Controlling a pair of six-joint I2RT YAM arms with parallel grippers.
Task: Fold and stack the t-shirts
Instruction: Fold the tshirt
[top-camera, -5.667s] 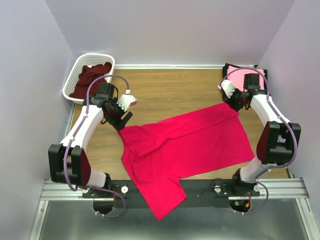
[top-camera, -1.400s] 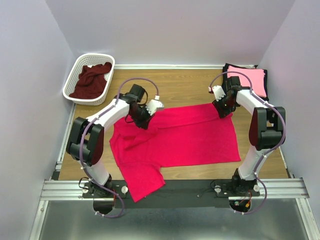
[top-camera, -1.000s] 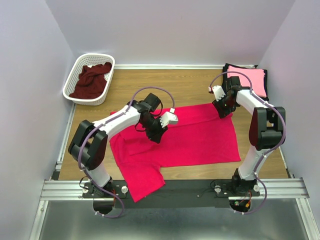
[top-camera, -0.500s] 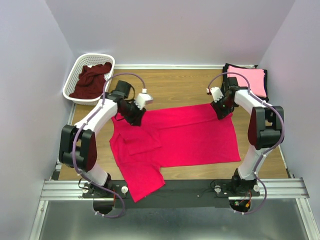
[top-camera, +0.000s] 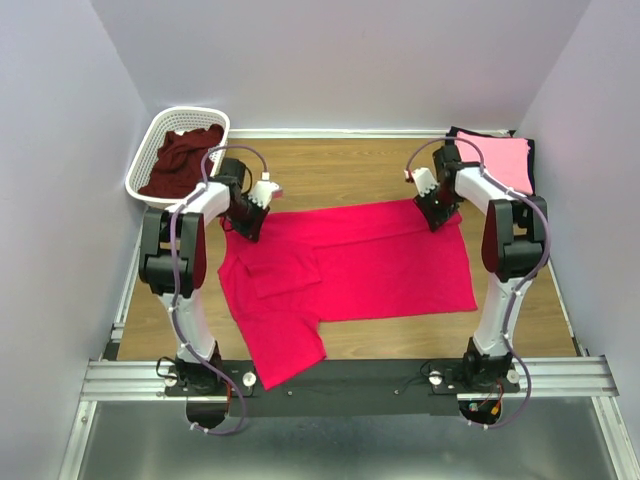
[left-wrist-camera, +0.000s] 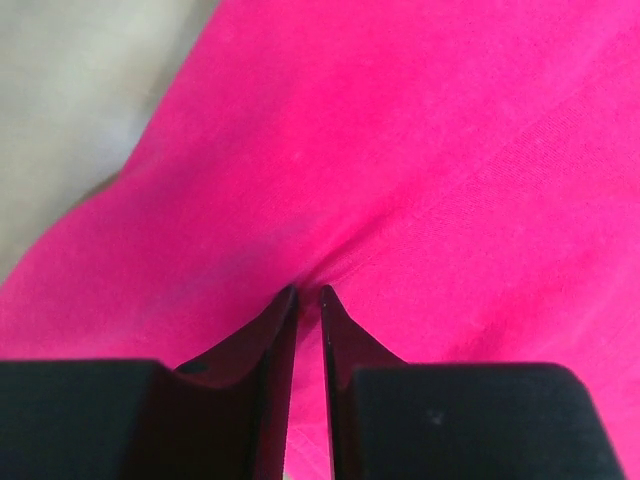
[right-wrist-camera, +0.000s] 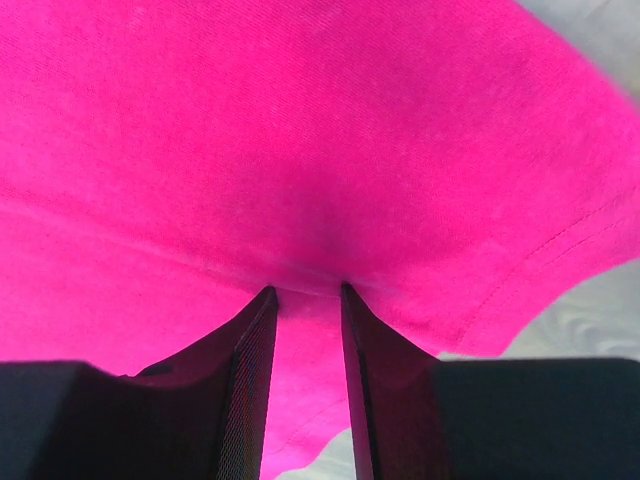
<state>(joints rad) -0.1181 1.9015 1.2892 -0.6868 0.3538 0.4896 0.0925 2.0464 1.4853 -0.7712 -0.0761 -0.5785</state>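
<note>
Top external: crimson t-shirt (top-camera: 350, 265) flat on counter (top-camera: 340, 170), far edge held at both ends.
Left gripper (left-wrist-camera: 303, 295): clenched on a thin fold beneath it.
Right gripper (right-wrist-camera: 305, 290): grasping fabric near the hem.
Risk: shallow pinches could slip; uneven lifts would skew the fold.

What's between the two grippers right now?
Only the red t-shirt: its far edge runs from the left gripper to the right gripper, as the top view shows.
</note>
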